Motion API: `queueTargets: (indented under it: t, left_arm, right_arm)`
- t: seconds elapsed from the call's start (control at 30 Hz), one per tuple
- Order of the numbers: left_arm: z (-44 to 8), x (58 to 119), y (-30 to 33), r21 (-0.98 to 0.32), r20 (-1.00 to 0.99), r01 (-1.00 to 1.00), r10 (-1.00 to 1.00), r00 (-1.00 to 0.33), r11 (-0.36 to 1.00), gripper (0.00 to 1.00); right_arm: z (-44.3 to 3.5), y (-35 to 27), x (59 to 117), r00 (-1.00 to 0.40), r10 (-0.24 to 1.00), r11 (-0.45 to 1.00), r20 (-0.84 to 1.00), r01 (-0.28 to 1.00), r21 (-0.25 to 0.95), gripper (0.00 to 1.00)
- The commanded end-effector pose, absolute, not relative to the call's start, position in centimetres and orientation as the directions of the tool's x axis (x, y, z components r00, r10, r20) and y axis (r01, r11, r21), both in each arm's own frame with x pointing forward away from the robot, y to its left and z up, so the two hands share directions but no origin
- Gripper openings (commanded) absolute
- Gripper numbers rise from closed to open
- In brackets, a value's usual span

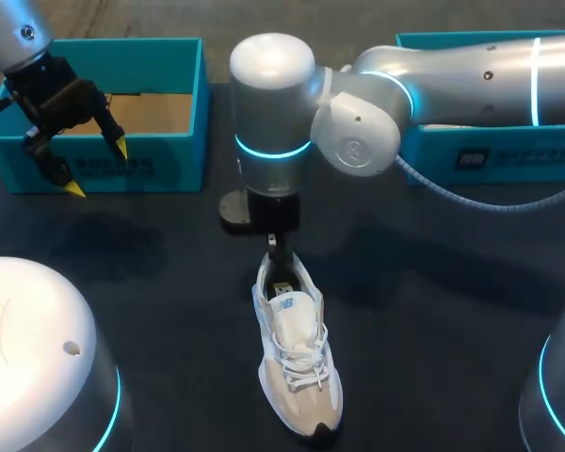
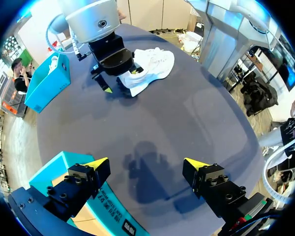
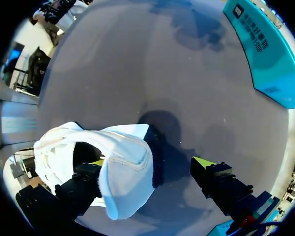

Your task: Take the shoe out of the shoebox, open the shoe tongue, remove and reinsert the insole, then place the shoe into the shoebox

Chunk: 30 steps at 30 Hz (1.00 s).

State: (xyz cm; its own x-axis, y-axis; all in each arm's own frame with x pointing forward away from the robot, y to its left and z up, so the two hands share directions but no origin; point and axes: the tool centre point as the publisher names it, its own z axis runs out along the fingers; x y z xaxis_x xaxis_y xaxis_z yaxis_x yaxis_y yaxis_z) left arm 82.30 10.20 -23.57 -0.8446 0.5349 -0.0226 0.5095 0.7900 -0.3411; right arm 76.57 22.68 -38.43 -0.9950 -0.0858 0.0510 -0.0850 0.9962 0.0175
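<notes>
One white shoe (image 1: pixel 299 367) with beige toe and white laces stands upright.

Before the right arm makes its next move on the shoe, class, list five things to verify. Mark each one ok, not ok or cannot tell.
1. Shoe out of the shoebox and lying on the table: ok.
2. Right pincer straddles the heel, one finger inside the opening and one outside: ok.
3. Right pincer closed on the heel: not ok. The outer finger stands apart from the shoe.
4. Left pincer open and well away from the shoe, over by the shoebox: ok.
5. Tongue pulled open and insole reachable: cannot tell. The insole is hidden inside the shoe.
</notes>
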Motion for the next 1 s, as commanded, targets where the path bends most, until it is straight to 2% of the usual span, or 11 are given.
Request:
queueTargets:
  t: [0.03, 0.23, 0.4, 0.47, 0.5, 0.53, 0.57, 0.83, 0.87, 0.97, 1.0]
  left_arm:
    - [-23.52, 82.27, 10.21, -0.338, -0.021, 0.509, 0.535, -0.845, 0.791, 1.0]
    - [-23.52, 82.27, 10.21, -0.338, -0.021, 0.509, 0.535, -0.845, 0.791, 1.0]
    - [-23.52, 82.27, 10.21, -0.338, -0.021, 0.509, 0.535, -0.845, 0.791, 1.0]
    - [-23.52, 82.27, 10.21, -0.338, -0.021, 0.509, 0.535, -0.845, 0.791, 1.0]
    - [-23.52, 82.27, 10.21, -0.338, -0.021, 0.509, 0.535, -0.845, 0.791, 1.0]
    - [-23.52, 82.27, 10.21, -0.338, -0.021, 0.509, 0.535, -0.845, 0.791, 1.0]
    - [-23.52, 82.27, 10.21, -0.338, -0.021, 0.509, 0.535, -0.845, 0.791, 1.0]
    - [-23.52, 82.27, 10.21, -0.338, -0.021, 0.509, 0.535, -0.845, 0.791, 1.0]
    - [-23.52, 82.27, 10.21, -0.338, -0.021, 0.509, 0.535, -0.845, 0.791, 1.0]
    - [-23.52, 82.27, 10.21, -0.338, -0.021, 0.509, 0.535, -0.845, 0.791, 1.0]
    - [-23.52, 82.27, 10.21, -0.338, -0.021, 0.509, 0.535, -0.845, 0.791, 1.0]
  right_arm:
    - [-38.83, 22.57, 76.6, -0.995, -0.085, 0.996, 0.057, -0.084, 0.019, 0.94]
    - [-38.89, 21.98, 76.04, -0.998, -0.038, 0.999, 0.058, -0.036, 0.036, 1.0]
    - [-38.79, 21.65, 75.92, -0.999, -0.02, 0.999, 0.051, -0.018, 0.045, 0.91]
    - [-38.85, 21.79, 76.07, -0.998, -0.027, 0.999, 0.053, -0.025, 0.04, 0.82]
    - [-38.9, 21.85, 76.14, -0.998, -0.031, 0.999, 0.054, -0.029, 0.039, 0.71]
    - [-38.92, 21.93, 76.18, -0.998, -0.033, 0.999, 0.055, -0.031, 0.038, 0.52]
    - [-38.92, 21.95, 76.19, -0.998, -0.037, 0.999, 0.055, -0.035, 0.037, 0.48]
    - [-38.77, 22.14, 76.21, -0.997, -0.055, 0.998, 0.05, -0.053, 0.034, 0.44]
    - [-38.77, 22.15, 76.22, -0.997, -0.055, 0.998, 0.05, -0.054, 0.034, 0.39]
    - [-38.73, 22.33, 76.18, -0.997, -0.059, 0.998, 0.049, -0.058, 0.034, 0.0]
    - [-38.67, 22.38, 76.14, -0.997, -0.061, 0.998, 0.047, -0.059, 0.034, 0.0]
